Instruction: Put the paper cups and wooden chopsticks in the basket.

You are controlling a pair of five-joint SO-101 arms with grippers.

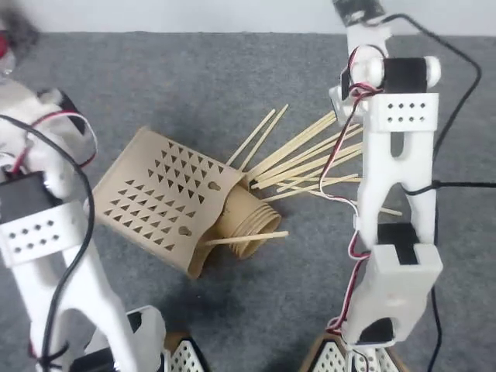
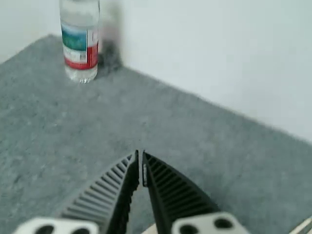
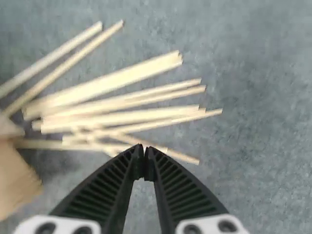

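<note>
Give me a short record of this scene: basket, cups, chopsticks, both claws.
basket: tipped on its side on the table
cups: stacked, lying at the basket's mouth
chopsticks: fanned out on the table by the basket's mouth; one lies across the cups
left claw: shut, empty, over bare table
right claw: shut, empty, next to the chopsticks
bottle: upright near the wall

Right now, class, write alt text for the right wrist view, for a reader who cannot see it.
A shut black pincer points at a fan of wooden chopsticks lying on grey carpet. A tan shape sits by the sticks' bunched ends.
</note>
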